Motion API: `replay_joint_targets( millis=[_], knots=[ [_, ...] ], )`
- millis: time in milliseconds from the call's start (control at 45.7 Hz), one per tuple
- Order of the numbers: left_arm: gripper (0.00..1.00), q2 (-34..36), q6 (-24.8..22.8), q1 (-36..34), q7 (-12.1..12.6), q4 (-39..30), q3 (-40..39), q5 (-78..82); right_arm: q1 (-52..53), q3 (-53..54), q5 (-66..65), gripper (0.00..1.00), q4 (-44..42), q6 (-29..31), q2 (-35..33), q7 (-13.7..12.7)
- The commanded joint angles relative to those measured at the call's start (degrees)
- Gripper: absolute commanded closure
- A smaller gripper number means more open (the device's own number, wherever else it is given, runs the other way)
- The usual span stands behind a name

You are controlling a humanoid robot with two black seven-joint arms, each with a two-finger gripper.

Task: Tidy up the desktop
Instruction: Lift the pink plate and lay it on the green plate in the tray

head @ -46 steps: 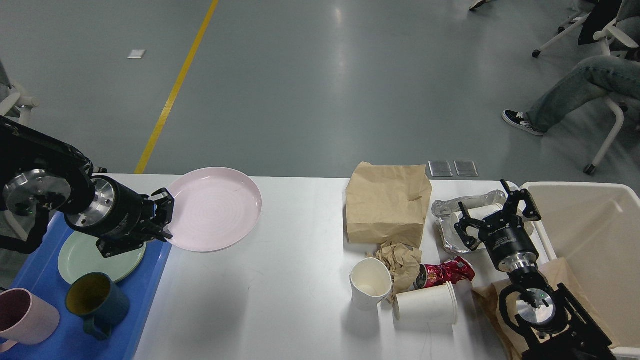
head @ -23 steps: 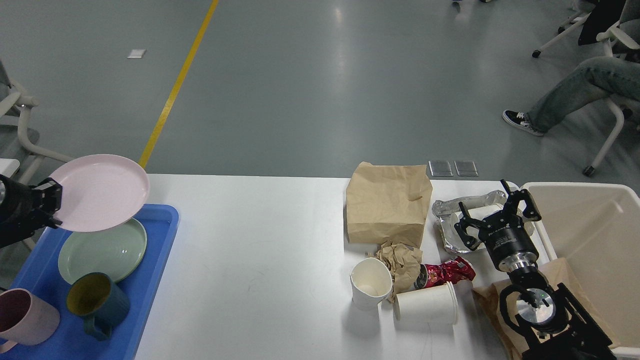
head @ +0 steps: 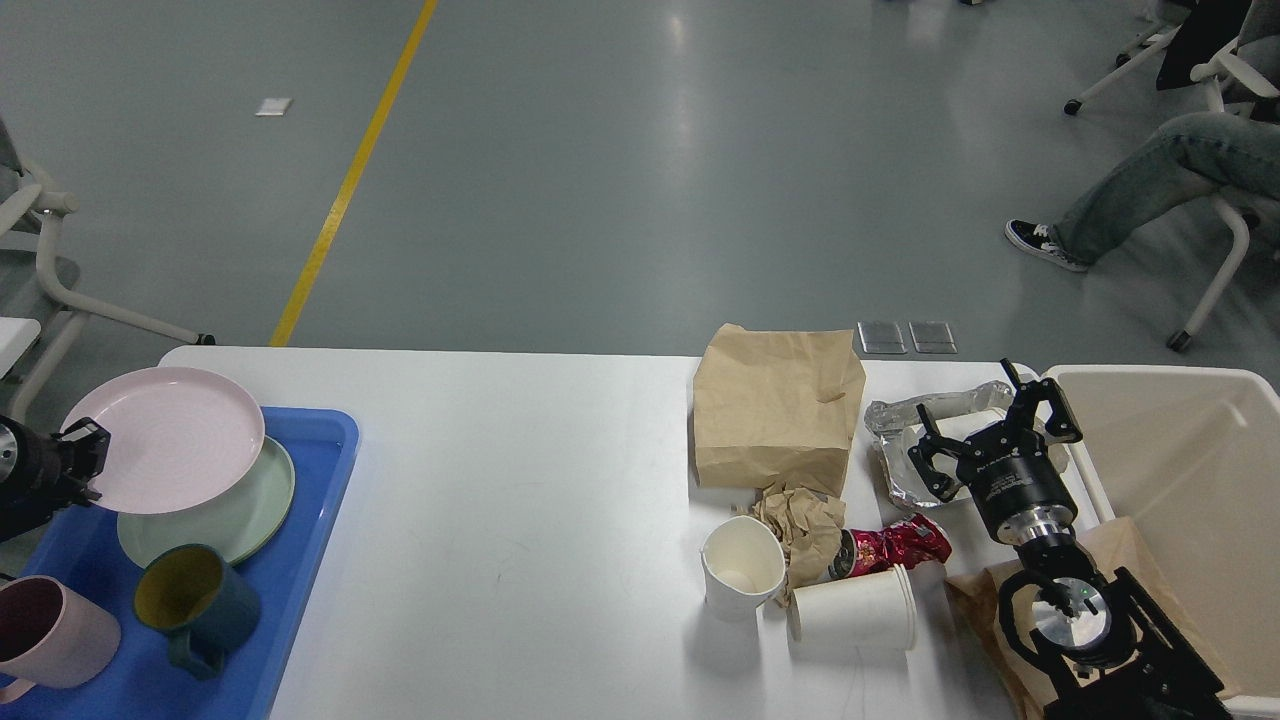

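Observation:
The white desktop [head: 520, 470] spans the view. My left gripper [head: 82, 458] at the far left is shut on the rim of a pink plate [head: 165, 438], held just over a green plate [head: 240, 520] on the blue tray [head: 310, 520]. My right gripper [head: 995, 430] is open and empty above a foil container [head: 900, 460] near the bin. Trash lies at the right: a brown paper bag [head: 775, 410], crumpled brown paper [head: 805, 520], a red wrapper [head: 890, 545], an upright white cup [head: 740, 575] and a white cup lying on its side [head: 855, 610].
A dark mug [head: 190, 600] and a pink mug [head: 50, 630] stand on the tray. A cream-white bin [head: 1190, 460] with brown paper [head: 1130, 560] over its left rim sits at the right edge. A seated person's legs [head: 1150, 180] and chairs are beyond the table.
My left arm carried the pink plate from the desktop leftward to the tray and lowered it over the green plate. The right arm has not moved.

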Motion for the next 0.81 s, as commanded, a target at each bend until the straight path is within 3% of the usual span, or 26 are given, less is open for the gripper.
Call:
replay_joint_targets(
  millis=[0, 306, 482, 613, 788],
  knots=[
    [1.00, -0.49, 0.21, 1.44, -0.30, -0.62, -0.31, 0.87, 0.09, 0.00, -0.02, 0.00, -0.05, -0.07, 0.00, 0.00],
    [1.00, -1.37, 3.82, 2.76, 0.40, -0.53, -0.93, 2.72, 0.00, 0.00, -0.02, 0.00, -0.05, 0.02, 0.00, 0.00],
    [0.97, -1.45, 2.94, 2.76, 0.32, -0.88, -1.10, 2.72, 0.00, 0.00, -0.02, 0.00, -0.05, 0.02, 0.00, 0.00],
    [0.82, -1.45, 3.03, 2.76, 0.32, -0.88, -1.28, 2.72, 0.00, 0.00, -0.02, 0.00, -0.05, -0.07, 0.00, 0.00],
    [0.44, -1.37, 3.99, 2.76, 0.23, -0.79, -1.28, 2.72, 0.00, 0.00, -0.02, 0.00, -0.05, 0.02, 0.00, 0.00]
  ],
)
